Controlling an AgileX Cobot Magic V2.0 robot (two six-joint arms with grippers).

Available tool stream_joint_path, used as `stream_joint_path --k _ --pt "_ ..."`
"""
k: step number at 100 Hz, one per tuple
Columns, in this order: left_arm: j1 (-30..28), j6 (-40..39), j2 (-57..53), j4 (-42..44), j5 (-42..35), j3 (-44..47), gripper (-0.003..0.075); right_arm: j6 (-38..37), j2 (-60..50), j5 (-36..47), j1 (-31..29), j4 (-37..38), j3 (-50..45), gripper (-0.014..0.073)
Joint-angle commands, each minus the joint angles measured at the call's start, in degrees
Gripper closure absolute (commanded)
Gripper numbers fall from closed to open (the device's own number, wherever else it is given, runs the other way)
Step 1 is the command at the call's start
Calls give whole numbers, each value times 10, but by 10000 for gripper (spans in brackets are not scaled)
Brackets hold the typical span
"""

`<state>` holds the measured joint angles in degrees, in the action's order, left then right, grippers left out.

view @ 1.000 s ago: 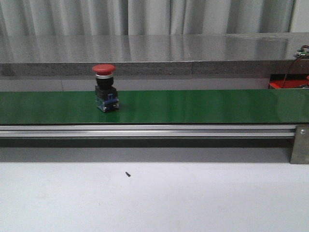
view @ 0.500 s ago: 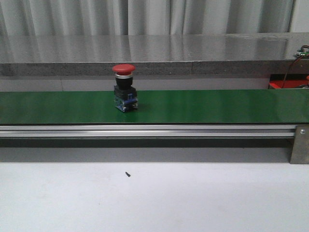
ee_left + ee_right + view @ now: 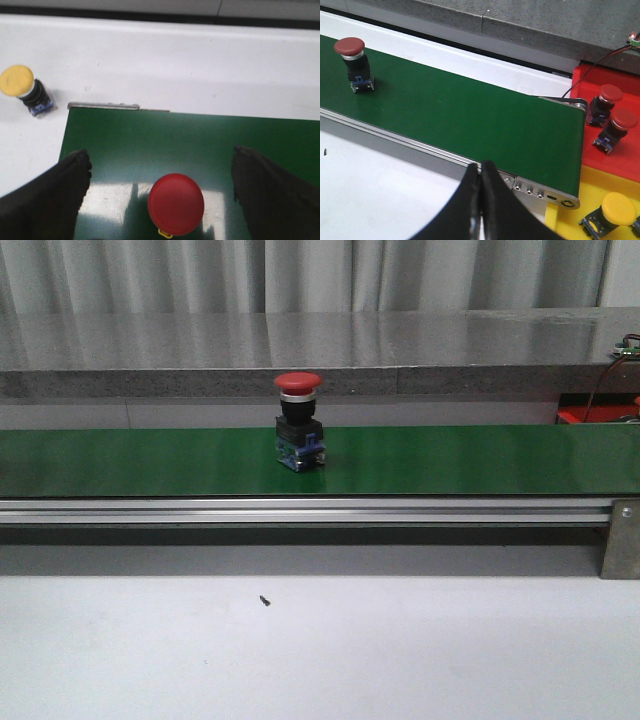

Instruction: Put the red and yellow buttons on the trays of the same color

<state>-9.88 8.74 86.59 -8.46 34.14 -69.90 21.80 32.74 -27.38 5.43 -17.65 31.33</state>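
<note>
Now red button (image 3: 299, 422) further right on belt (image 3: 480, 460); left claw (image 3: 160, 200) open, right claw (image 3: 480, 200) closed empty

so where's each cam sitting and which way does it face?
Front: faces forward, level over the white table at the green belt and a red button; no arm shows.
Left wrist: above the belt end, looking down; open left claw straddles a red button.
Right wrist: looks across the belt's right end, trays at the right edge; right claw shut.
Front and right wrist share the belt's red button.
</note>
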Motion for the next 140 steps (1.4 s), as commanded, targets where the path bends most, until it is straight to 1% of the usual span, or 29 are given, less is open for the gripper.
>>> stream_joint_path --k 1,24,35,49,66,71,76,77,79,84,85,87,89,91,93,101,103,105,107,119,140 --pt "14 -2 -50 -9 -39 -18 152 1 0 38 -2 0 15 654" --pt "36 2 -129 -9 -27 -16 152 1 0 38 -2 0 15 654" --pt "39 13 -175 -15 -29 5 153 1 0 38 -2 0 15 654" --pt "39 14 -245 -16 -48 62 155 1 0 38 -2 0 15 654" --pt "39 35 -350 -33 -92 170 165 1 0 38 -2 0 15 654" --pt "39 43 -380 -44 -103 202 195 1 0 38 -2 0 15 654" --pt "39 43 -411 -46 -110 230 241 1 0 38 -2 0 15 654" --pt "39 43 -424 -46 -111 238 265 1 0 38 -2 0 15 654" --pt "39 43 -432 -46 -112 249 283 1 0 38 -2 0 15 654" --pt "39 43 -465 -46 -112 273 362 1 0 38 -2 0 15 654" --pt "39 43 -465 -46 -112 276 362 1 0 38 -2 0 15 654" --pt "39 43 -480 -46 -112 285 405 1 0 39 -2 0 15 654" --pt "39 43 -488 -46 -111 294 428 1 0 40 -2 0 15 654" --pt "39 43 -503 -46 -111 303 474 1 0 42 -2 0 15 654" --pt "39 43 -511 -46 -111 308 498 1 0 43 -2 -1 15 654" --pt "39 43 -551 -49 -111 335 645 1 0 52 -2 -1 15 654" --pt "39 43 -557 -49 -111 340 670 1 0 55 -2 -1 15 654" --pt "39 43 -568 -49 -111 346 718 1 0 58 -2 -1 15 654" --pt "39 43 -573 -49 -111 350 741 1 0 59 -2 -1 15 654" --pt "39 43 -607 -49 -113 372 739 1 0 63 -2 -8 15 654" --pt "39 43 -613 -49 -114 386 739 1 0 54 -2 -13 15 654"
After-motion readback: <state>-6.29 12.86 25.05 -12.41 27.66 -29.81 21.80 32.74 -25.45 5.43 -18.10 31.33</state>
